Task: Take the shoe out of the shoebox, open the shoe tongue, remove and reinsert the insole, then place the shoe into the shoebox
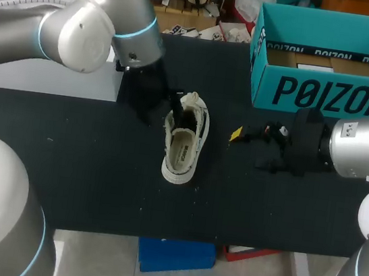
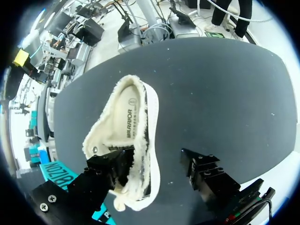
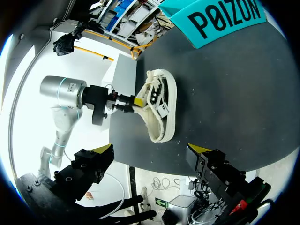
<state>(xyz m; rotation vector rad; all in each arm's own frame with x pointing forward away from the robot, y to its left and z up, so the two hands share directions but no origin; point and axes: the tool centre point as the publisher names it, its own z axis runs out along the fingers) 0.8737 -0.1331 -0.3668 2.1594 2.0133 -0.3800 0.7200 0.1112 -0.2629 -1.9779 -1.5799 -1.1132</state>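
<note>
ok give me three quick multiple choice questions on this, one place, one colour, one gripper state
1. Where is the shoe relative to the shoebox? A inside it; B outside it, on the table; C balanced on its rim.
2. What colour is the shoebox? A teal; B red; C white.
3. How is the right gripper? A shut on the shoe; B shut on an insole; C open, holding nothing.
Answers: 1 B, the shoe lies on the table apart from the box; 2 A, its walls are teal; 3 C, its jaws stand wide apart with nothing between.
</note>
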